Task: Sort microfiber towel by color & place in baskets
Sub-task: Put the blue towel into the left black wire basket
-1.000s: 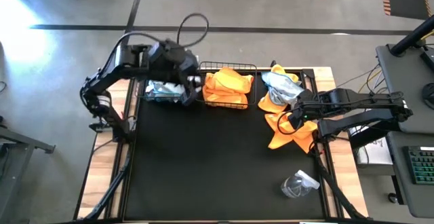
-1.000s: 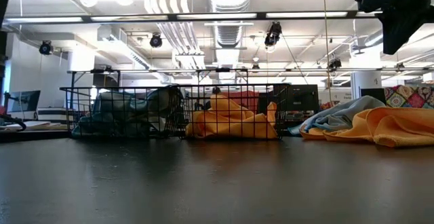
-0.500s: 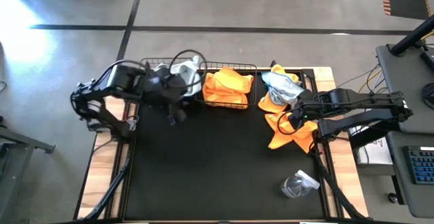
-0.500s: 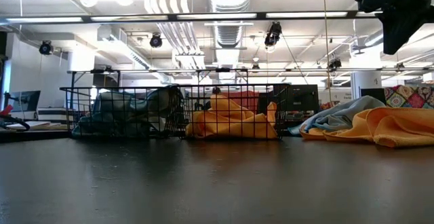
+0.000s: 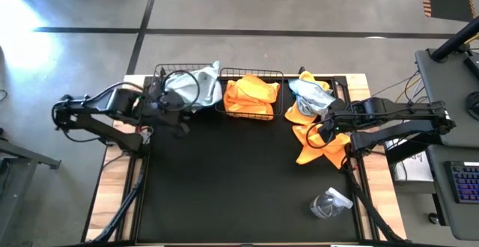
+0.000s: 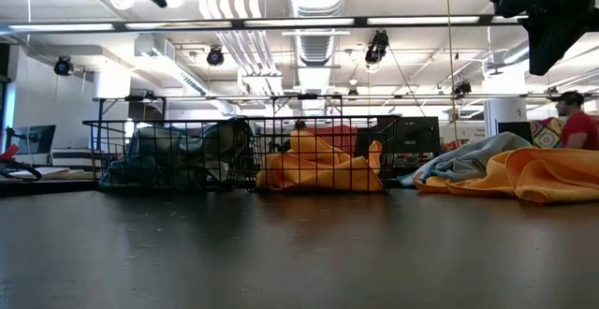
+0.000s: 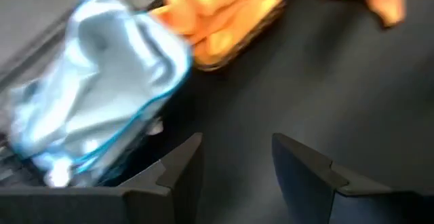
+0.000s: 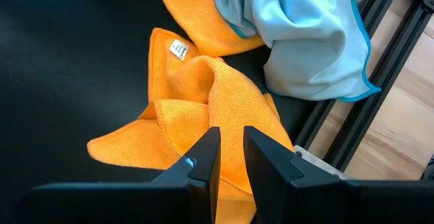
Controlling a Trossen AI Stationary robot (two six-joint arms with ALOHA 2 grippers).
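Orange microfiber heaped under the right gripper (image 8: 230, 153), fingers (image 8: 207, 159) nearly together with only a slit between, nothing pinched. Just beyond those fingertips, the orange towels (image 8: 196, 108) in loose folds; past them, touching, a pale blue-grey towel (image 8: 305, 34) draped to the table's edge. Left gripper (image 7: 234, 163) with fingers apart and empty, raised high in front of the left basket (image 5: 159, 73); ahead of its fingertips, a blue-grey towel (image 5: 196, 86) lying in that basket, one corner seemingly over the rim, though blur makes that uncertain. Beside it, the second basket (image 5: 253, 114) holding orange cloths (image 5: 251, 93). Probably between picks: one blue-grey cloth delivered, unsorted pile waiting. Next calls for opening the right fingers, dropping onto a single orange fold, pinching one layer only, and carrying it to the orange basket.
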